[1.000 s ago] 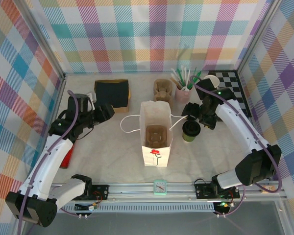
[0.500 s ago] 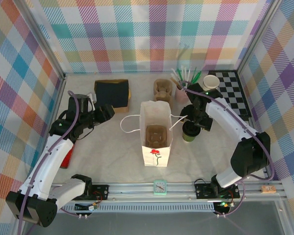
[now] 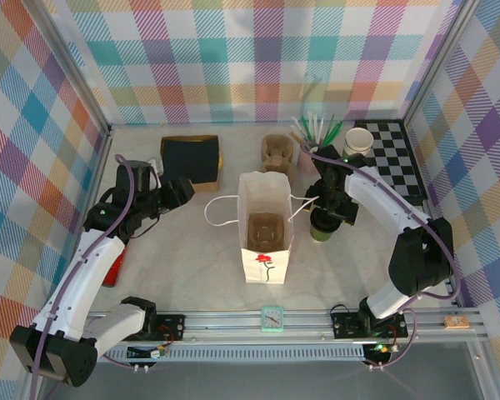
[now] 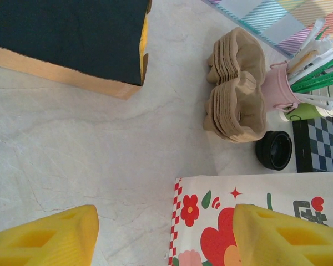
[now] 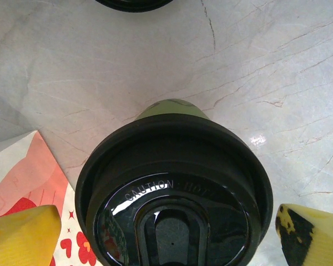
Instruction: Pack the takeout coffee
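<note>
Here the takeout coffee (image 5: 175, 188) stands upright on the table (image 3: 183, 258), just right of the paper bag (image 3: 258, 250). The right gripper (image 3: 327, 212) straddles its black lid, jaws spread wide. The left gripper (image 3: 182, 192) hangs unclenched and empty, left of the bag

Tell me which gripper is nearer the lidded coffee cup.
Right. The right gripper hangs over the takeout coffee, fingers either side; the left gripper sits beyond the paper bag.

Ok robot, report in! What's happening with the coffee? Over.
Right gripper open, straddling the takeout coffee. Left gripper open, empty. Paper bag close beside it.
</note>
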Motion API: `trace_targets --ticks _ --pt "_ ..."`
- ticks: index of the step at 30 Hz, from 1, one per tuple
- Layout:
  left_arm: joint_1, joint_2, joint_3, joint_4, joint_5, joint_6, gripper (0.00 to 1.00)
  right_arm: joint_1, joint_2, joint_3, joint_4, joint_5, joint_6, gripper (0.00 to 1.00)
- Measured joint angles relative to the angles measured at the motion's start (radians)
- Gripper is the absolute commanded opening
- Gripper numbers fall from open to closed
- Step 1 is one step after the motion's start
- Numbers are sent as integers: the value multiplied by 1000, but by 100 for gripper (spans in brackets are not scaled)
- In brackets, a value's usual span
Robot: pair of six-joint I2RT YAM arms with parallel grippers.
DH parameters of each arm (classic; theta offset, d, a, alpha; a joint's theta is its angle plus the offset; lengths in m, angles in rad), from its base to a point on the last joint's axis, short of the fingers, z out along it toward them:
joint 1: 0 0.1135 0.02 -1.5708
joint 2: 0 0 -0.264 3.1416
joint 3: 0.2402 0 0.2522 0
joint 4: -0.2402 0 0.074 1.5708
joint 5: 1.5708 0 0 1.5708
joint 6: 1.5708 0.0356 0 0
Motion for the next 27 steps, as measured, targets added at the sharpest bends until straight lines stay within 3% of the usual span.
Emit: trace_targets --ticks 27 --pt "0 -2 0 -8 -17 0 66 0 1 -40 35 11 -22 99"
